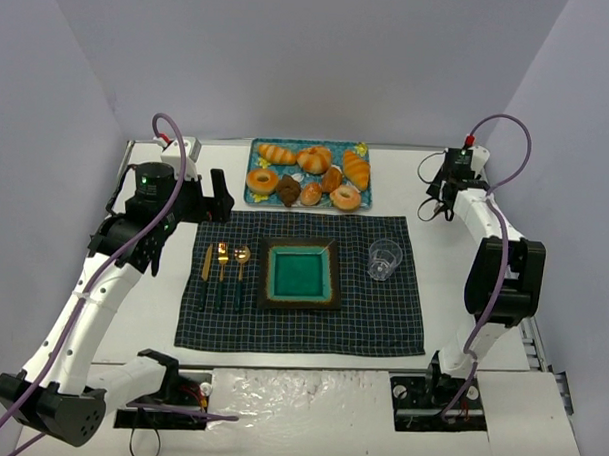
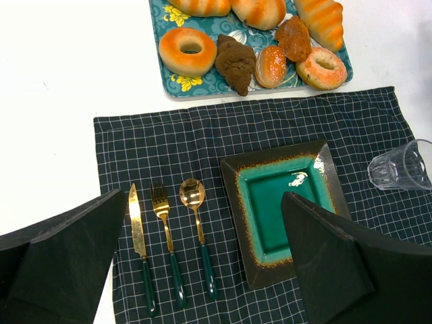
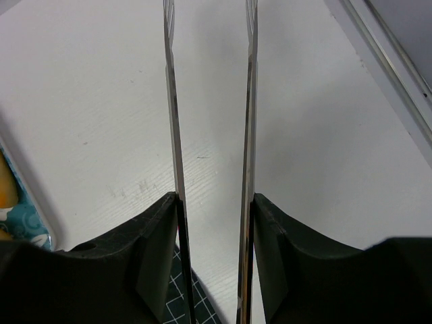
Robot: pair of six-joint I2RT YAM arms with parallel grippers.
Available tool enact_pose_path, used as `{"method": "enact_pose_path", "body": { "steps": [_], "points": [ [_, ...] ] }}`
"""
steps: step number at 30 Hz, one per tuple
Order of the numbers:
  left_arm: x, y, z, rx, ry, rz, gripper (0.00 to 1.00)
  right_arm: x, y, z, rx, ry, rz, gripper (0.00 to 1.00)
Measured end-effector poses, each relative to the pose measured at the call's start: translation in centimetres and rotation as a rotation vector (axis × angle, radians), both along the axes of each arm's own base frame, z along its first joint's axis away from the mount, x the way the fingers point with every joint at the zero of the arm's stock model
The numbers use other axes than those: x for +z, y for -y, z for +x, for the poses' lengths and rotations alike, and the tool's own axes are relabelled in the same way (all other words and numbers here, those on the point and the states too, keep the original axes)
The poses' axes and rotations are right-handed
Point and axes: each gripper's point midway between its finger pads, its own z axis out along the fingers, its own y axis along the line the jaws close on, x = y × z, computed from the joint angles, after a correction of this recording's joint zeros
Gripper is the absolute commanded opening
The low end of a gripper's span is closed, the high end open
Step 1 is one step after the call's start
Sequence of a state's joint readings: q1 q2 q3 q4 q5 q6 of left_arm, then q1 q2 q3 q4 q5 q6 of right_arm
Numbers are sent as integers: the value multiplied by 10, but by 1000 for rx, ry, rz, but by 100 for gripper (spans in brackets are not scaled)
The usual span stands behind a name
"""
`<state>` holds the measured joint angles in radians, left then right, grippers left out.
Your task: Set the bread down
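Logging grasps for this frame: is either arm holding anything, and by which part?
Nothing is held. Left gripper and right gripper are both open and empty; the bread lies on the tray.

Tray (image 1: 252, 191) sits at far-centre of the surface (image 1: 463, 284), w/ the bread (image 1: 357, 169) at its right end, doughnuts and other rolls left of it. Mat (image 1: 381, 336) lies just in front of the tray. On the mat: plate (image 1: 300, 273) centre, glass (image 1: 384, 259) to its right, knife (image 1: 206, 267), fork (image 1: 222, 266), spoon (image 1: 241, 265) side by side to its left. My left arm's beside the mat's left edge, right arm past its right.
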<state>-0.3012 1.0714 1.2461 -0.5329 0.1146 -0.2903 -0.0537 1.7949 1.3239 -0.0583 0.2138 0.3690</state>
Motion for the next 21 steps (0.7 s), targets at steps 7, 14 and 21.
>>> {"method": "enact_pose_path", "body": {
  "steps": [7, 14, 21],
  "points": [
    [0, 0, 0, 0, 0, 0, 97, 15, -13, -9, 25, 0, -14, 42],
    [0, 0, 0, 0, 0, 0, 97, 36, -52, -20, 119, 5, -24, 42],
    [0, 0, 0, 0, 0, 0, 97, 69, -104, -16, 250, 53, -2, 42]
  ]
}}
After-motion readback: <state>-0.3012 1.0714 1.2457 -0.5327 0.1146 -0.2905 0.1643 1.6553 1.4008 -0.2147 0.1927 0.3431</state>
